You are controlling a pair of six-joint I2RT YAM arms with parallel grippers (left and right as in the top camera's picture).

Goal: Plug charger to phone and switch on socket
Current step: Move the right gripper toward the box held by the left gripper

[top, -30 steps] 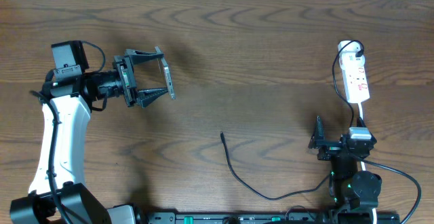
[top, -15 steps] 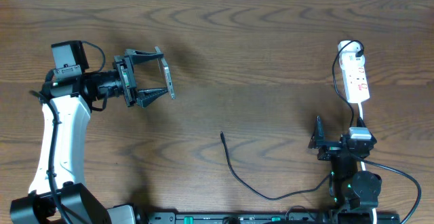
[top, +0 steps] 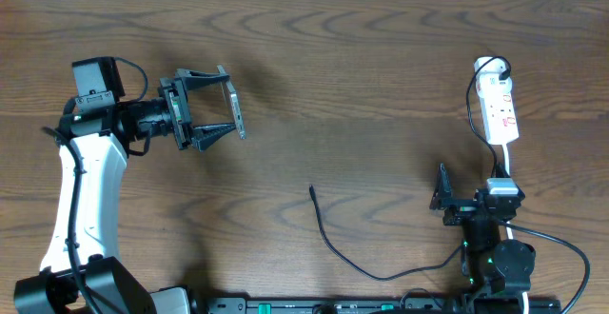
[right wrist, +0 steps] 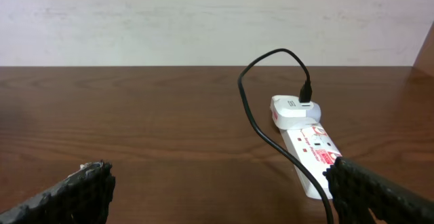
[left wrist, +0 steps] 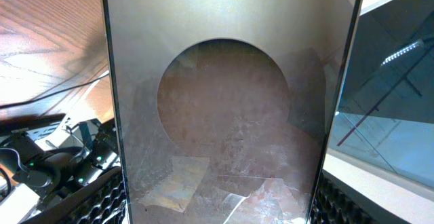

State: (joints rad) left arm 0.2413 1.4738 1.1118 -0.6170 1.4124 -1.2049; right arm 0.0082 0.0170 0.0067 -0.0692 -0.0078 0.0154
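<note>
My left gripper [top: 231, 103] is shut on the phone [top: 235, 110] and holds it on edge above the left part of the table. In the left wrist view the brownish-grey phone [left wrist: 224, 115], with its dark round shape, fills the frame between the fingers [left wrist: 220, 210]. The charger's thin black cable [top: 328, 243] lies on the table, its plug tip [top: 311, 189] free at the middle. Its far end is plugged into a white adapter on the socket [top: 500, 109]. My right gripper [top: 441, 190] is open and empty, facing the socket [right wrist: 312, 142], with the cable [right wrist: 254, 115] in front of it.
The brown wooden table [top: 362, 57] runs to a white wall at the back [right wrist: 203, 20]. The socket's white cord [top: 507, 162] runs down toward the right arm's base [top: 500, 257]. Black robot gear [left wrist: 47, 170] shows at the lower left of the left wrist view.
My right gripper has shifted very slightly to the left. The left arm and the phone have not moved, and the cable lies as before.
</note>
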